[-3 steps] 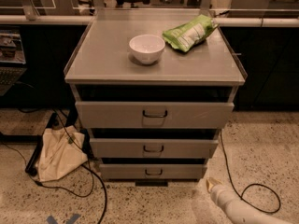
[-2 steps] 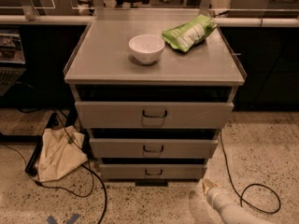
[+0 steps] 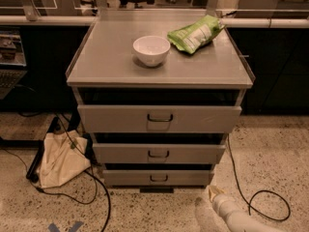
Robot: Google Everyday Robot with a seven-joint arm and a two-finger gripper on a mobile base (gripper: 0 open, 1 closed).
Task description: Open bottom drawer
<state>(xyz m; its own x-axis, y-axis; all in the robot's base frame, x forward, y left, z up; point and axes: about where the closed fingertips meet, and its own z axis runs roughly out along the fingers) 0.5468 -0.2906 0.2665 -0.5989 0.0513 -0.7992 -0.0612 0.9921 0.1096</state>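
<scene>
The grey cabinet has three drawers. The bottom drawer [image 3: 125, 179] is the narrowest and shallowest, with a small dark loop handle [image 3: 159, 178] at its centre. It sits just above the floor, with a dark gap above its front. My gripper [image 3: 210, 198] is low at the bottom right, just above the floor. It is below and to the right of the bottom drawer's right corner and does not touch it. Its white arm [image 3: 234, 219] runs off the lower edge.
The mid drawer [image 3: 120, 153] and top drawer [image 3: 111, 119] stand above. A white bowl [image 3: 151, 50] and a green bag [image 3: 195, 34] lie on the cabinet top. A cloth bag [image 3: 60, 158] and cables lie on the floor at left, and a black cable [image 3: 263, 197] loops at right.
My gripper and arm have shifted a little to the left along the floor, nearer the cabinet's lower right corner. The drawers have not moved.
</scene>
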